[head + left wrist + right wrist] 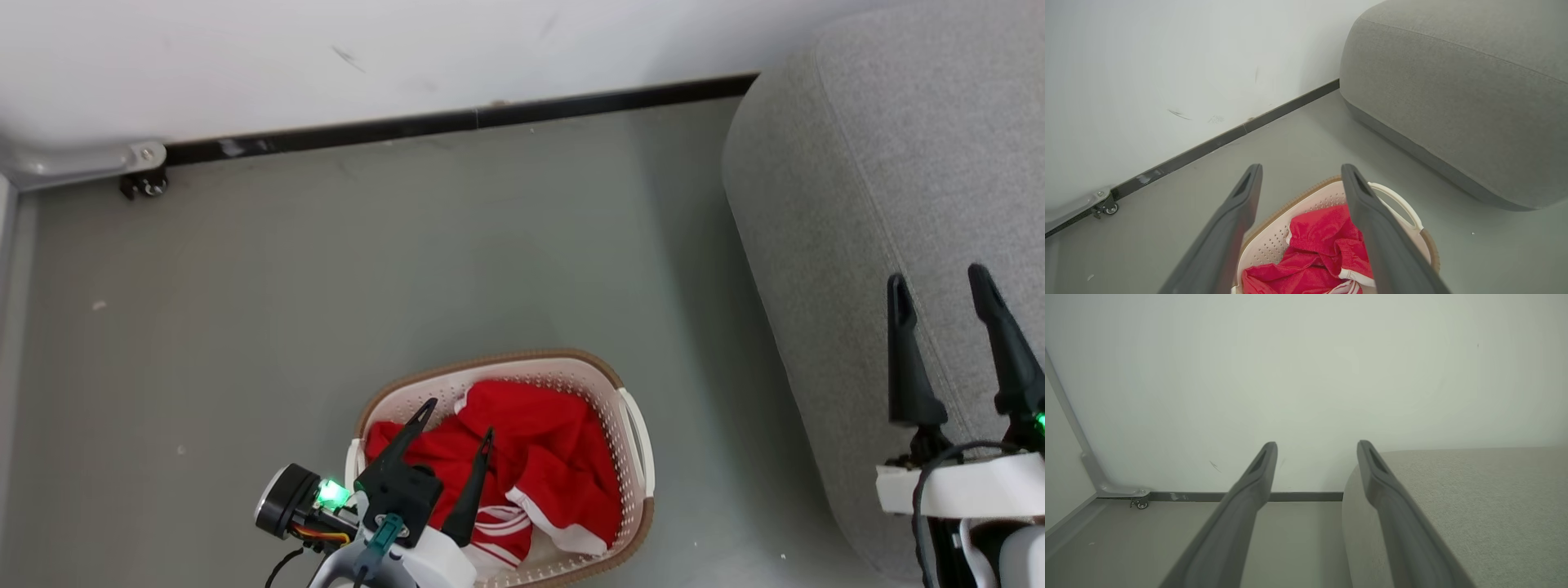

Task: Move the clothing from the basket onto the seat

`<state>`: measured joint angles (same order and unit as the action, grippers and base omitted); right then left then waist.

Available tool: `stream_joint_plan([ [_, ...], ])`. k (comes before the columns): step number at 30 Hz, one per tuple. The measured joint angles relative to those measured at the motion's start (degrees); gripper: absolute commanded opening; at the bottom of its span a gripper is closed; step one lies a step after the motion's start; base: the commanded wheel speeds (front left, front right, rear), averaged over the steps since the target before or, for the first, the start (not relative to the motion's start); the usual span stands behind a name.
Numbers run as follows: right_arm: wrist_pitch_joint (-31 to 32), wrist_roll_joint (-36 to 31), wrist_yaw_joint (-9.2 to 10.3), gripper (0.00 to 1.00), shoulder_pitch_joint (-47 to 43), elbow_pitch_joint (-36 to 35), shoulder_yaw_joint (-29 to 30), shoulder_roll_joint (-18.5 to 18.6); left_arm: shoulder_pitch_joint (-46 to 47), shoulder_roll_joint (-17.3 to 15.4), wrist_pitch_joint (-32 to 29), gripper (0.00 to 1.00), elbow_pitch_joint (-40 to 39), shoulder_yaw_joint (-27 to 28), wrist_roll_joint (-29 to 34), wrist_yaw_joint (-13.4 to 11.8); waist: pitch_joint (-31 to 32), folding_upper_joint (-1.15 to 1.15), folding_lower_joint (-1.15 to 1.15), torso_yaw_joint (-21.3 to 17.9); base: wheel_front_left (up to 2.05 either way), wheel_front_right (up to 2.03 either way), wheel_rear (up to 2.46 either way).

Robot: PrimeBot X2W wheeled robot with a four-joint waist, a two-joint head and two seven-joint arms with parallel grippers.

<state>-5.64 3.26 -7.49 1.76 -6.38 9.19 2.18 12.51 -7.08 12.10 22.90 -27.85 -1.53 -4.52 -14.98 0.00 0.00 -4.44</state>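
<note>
The left hand (460, 416) is held wide open and empty above the basket (571, 382), with its fingers spread over the clothing (543, 457). The right hand (936, 278) is also spread apart, with nothing held, over the edge of the seat (898, 163). The clothing is crumpled in a loose heap inside the basket, which stands on the floor (326, 286) near the seat but apart from it. White cuffs and stripe trim are seen at the near side of the heap.

The fabric is judged soft, light and limp. It can be expected to sag and trail when lifted, and a fold may be caught on the rim. A raised ridge of bunched fabric near the middle is best pinched deeply, so that several layers are taken. A thin edge or cuff would be lost more easily. Whether the garments are tangled together cannot be told.
</note>
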Motion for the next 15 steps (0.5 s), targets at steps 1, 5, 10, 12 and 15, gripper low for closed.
stream_joint_plan([
  [1,-0.1,0.0,0.0,1.0,0.6,-0.2,0.0,0.0,0.4,0.1,0.0,1.0,0.8,-0.3,0.3,0.1,-0.6,0.0,0.0,-0.2,0.0,0.0,0.0],
  [5,-0.7,0.0,0.0,1.0,2.9,-0.7,0.1,0.0,2.3,0.4,-0.1,1.0,4.1,-1.2,0.7,0.6,-3.0,0.0,0.0,-0.8,0.0,0.0,0.0],
  [10,-1.0,0.3,0.0,1.0,5.7,-0.8,-0.2,0.0,4.5,0.7,-0.1,1.0,7.0,-2.0,1.6,1.0,-6.1,0.0,0.0,-1.6,0.0,0.0,0.0],
  [12,-1.0,0.3,0.0,1.0,6.8,-0.8,-0.5,0.0,5.4,1.0,0.0,1.0,8.3,-2.1,1.8,1.0,-7.3,0.0,0.0,-1.9,0.0,0.0,0.0],
  [15,-1.0,0.5,0.0,1.0,8.4,-0.8,-0.9,0.1,6.8,1.3,0.0,1.0,9.8,-2.1,1.8,1.1,-9.1,0.0,0.0,-2.3,0.0,0.0,0.0],
])
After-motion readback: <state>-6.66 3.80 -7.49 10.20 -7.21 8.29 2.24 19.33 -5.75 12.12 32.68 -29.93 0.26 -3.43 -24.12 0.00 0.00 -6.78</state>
